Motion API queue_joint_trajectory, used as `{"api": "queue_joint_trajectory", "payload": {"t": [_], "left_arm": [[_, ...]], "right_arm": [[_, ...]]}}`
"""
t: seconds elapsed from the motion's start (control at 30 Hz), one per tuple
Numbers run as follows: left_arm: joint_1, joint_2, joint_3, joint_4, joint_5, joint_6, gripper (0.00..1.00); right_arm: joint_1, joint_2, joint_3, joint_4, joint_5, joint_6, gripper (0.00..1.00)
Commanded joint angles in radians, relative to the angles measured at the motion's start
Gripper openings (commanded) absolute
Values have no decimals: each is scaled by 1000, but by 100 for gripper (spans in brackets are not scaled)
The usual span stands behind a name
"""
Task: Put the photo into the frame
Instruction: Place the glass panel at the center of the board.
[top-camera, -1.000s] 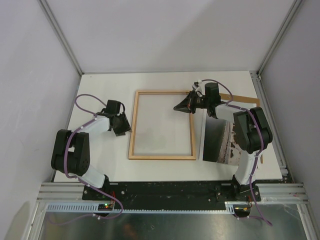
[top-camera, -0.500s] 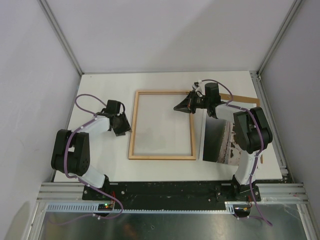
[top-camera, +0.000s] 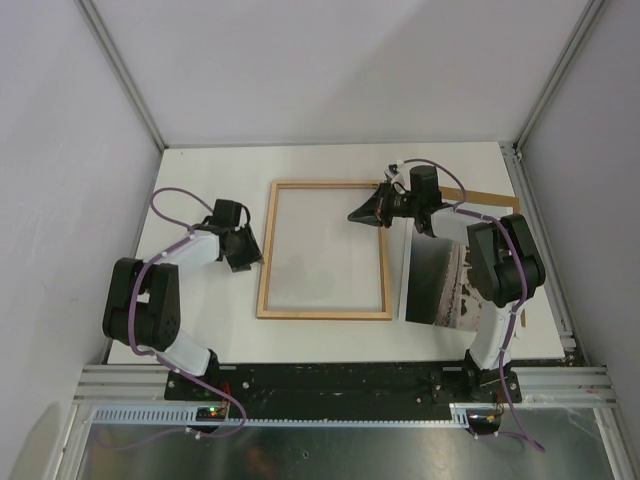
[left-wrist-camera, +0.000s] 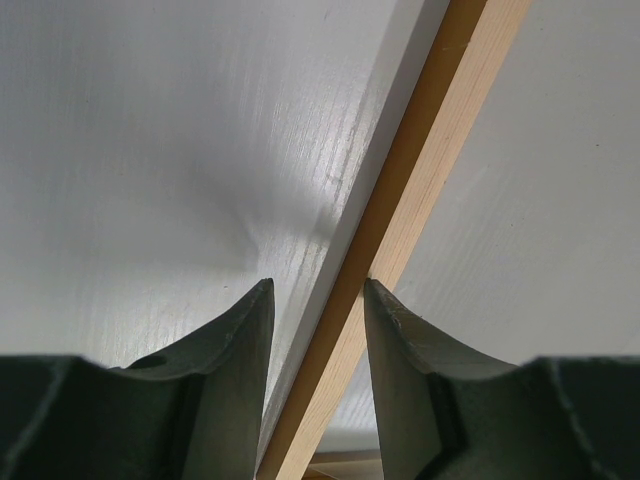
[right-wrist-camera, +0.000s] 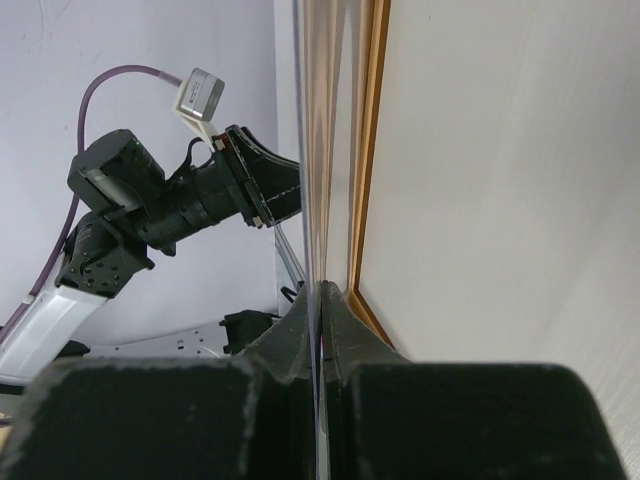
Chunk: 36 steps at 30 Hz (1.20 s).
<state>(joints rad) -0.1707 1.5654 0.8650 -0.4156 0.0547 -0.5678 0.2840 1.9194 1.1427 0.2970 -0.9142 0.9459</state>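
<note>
Straddling the left rail of the frame (top-camera: 325, 315), your left gripper (left-wrist-camera: 315, 290) has fingers apart. Your right gripper (right-wrist-camera: 322, 290) is pinched on a thin sheet (right-wrist-camera: 320, 150) (edge-on) by the frame's far-right corner; the photo (top-camera: 432, 285) lies just right of it.

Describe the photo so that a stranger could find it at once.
On the white table, look right of the big open light-wood rectangular frame, beneath the right arm. There lies the glossy rectangular print, dark grey on one side, pale and mottled on the other; the plain brown board behind it bears no picture.
</note>
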Motion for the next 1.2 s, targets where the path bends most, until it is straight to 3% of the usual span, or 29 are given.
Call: {"api": "queue_joint_trajectory", "payload": {"t": [0.0, 1.17], "left_arm": [[-15, 44, -2, -14, -44, 6, 46], [-17, 55, -1, -24, -49, 3, 46]], "right_arm": [[8, -16, -12, 10, -23, -7, 0], [5, -51, -38, 20, -19, -1, 0]]}}
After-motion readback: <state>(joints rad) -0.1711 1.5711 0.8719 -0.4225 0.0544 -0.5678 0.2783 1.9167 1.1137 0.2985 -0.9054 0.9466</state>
